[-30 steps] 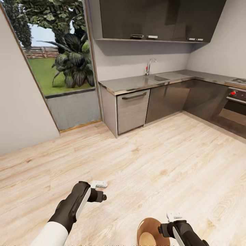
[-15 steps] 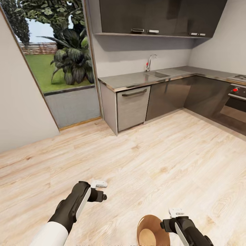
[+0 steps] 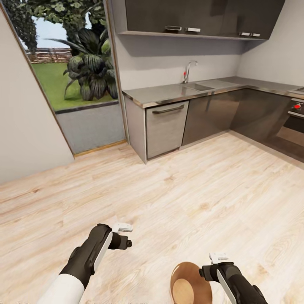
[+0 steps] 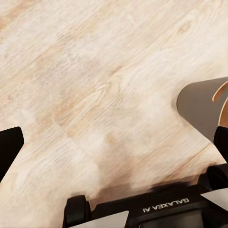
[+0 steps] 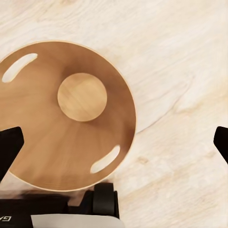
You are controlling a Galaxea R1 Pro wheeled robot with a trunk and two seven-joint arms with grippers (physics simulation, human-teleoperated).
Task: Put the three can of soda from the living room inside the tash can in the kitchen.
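The robot stands on a pale wood floor point(image 3: 202, 185) in a kitchen. Both arms reach forward and low over the boards.

The left claw point(image 3: 125, 236) hangs above bare floor with nothing in it. In the left wrist view its two dark fingertips point(image 4: 9, 147) sit at opposite edges of the picture, spread wide, with only floorboards between them. The grey outer wall of the bin point(image 4: 202, 107) shows off to one side of this claw, beyond one fingertip, and not between the two.

The right claw point(image 3: 209, 270) hovers at the rim of the bin point(image 3: 190, 283), which stands upright on the floor just to the inner side of this claw, between the two arms and closer to the right one. In the right wrist view the fingertips point(image 5: 9, 149) are also spread far apart, holding nothing. The bin point(image 5: 52, 142) lies partly between them and below, its smooth brown inside and round bottom open to the camera, with two slot handles cut through its wall. Its visible inside holds nothing.

Well ahead of both claws a steel counter point(image 3: 169, 93) with a sink and tap point(image 3: 189, 69) runs along the wall above grey cabinets point(image 3: 211, 116), with dark cupboards point(image 3: 198, 14) overhead. Ahead and to the left, a tall window point(image 3: 67, 71) looks onto grass and a large plant.
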